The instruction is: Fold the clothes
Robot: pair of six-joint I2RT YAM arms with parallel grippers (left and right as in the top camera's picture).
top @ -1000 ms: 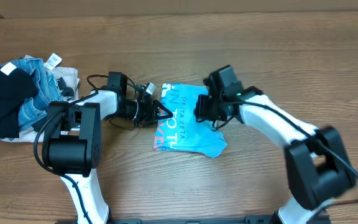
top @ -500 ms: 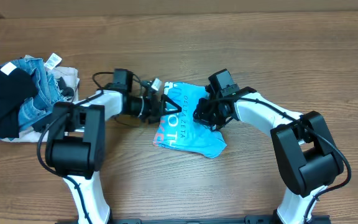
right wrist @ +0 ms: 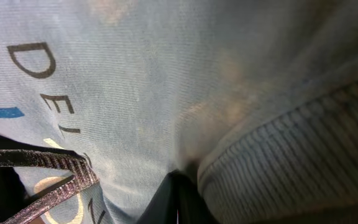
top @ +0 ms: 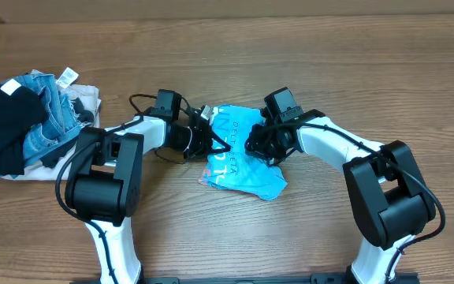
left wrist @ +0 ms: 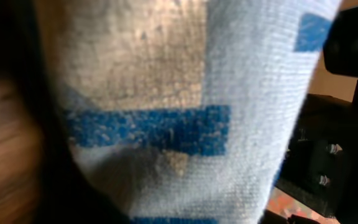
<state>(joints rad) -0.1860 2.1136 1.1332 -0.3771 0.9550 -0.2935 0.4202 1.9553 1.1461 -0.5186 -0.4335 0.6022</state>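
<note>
- A bunched light-blue T-shirt (top: 243, 166) lies on the wooden worktop (top: 329, 71), well apart from the heap of other garments (top: 22, 118), on the side of it toward the right arm.
- The left tool (top: 211, 142) meets the shirt's edge nearest the heap. Its wrist camera is filled with printed cloth, and the jaws are clamped on fabric.
- The right tool (top: 260, 148) presses into the shirt on the side farthest from the heap. Its wrist view shows cloth and a ribbed edge (right wrist: 303, 155) hard against the lens, and its jaws are shut.
- The step in hand looks like taking hold at two opposite sides to open the bundle flat before any fold.
- Done well, each tool takes a single layer near a seam or the ribbed edge, not a wad of several.
- Both tools then lift together, draw apart evenly until the cloth is taut, and lay it down smooth.
- A lopsided pull risks dragging the whole shirt across the worktop instead of spreading it.
</note>
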